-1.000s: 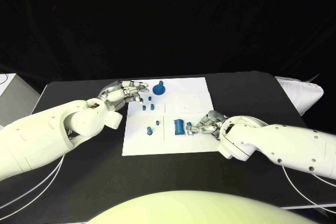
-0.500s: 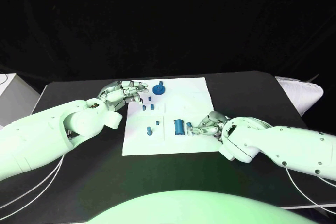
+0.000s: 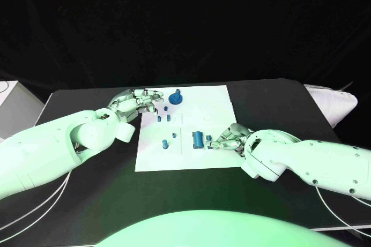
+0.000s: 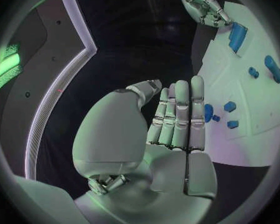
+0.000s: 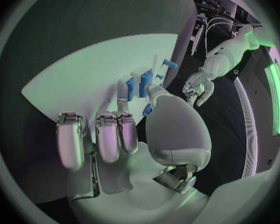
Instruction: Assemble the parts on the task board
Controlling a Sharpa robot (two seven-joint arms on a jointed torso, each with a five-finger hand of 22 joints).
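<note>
- Parts: the right robot hand point(image 3: 227, 136) at the task board's point(image 3: 208, 105) right edge reaches over a small blue part point(image 3: 208, 138) beside the blue cylinder point(image 3: 198, 139).
- Left robot hand point(image 3: 138, 103) hovers open-fingered at the board's far-left corner, near the blue knob point(image 3: 175, 98).
- Judged step: reaching to grasp the small blue part; next calls for careful alignment.

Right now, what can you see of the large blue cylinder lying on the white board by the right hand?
The large blue cylinder lies on its side on the white task board, its long axis running away from the robot. It looks like smooth plastic. The right hand sits close beside it; whether its fingers touch it is unclear.
</note>
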